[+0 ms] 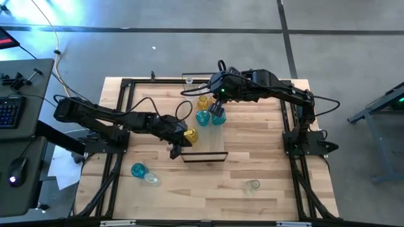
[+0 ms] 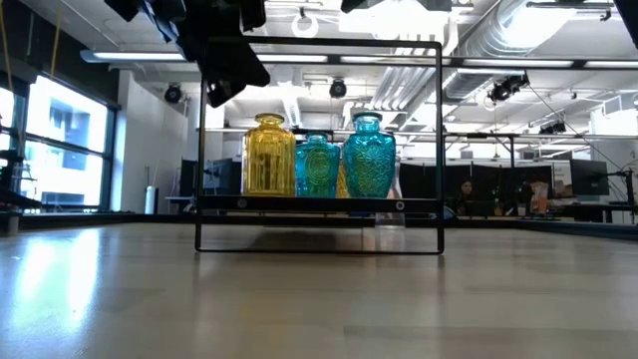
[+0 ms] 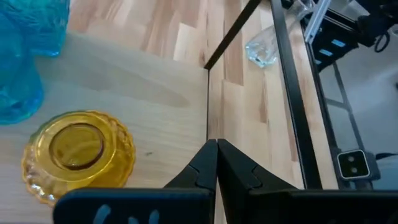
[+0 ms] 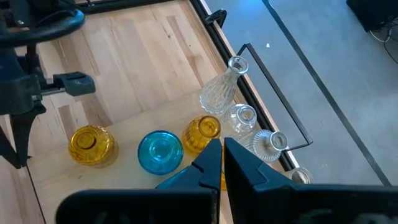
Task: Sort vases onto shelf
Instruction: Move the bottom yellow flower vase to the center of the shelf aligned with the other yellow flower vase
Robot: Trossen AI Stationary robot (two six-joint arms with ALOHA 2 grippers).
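High view: left gripper (image 1: 175, 151), shut & empty, is nearer the loose teal vase (image 1: 138, 169) at its 8 o'clock; right gripper (image 1: 214, 108), also shut, far.

No text, label, brand, number or sign could be read anywhere in these views.
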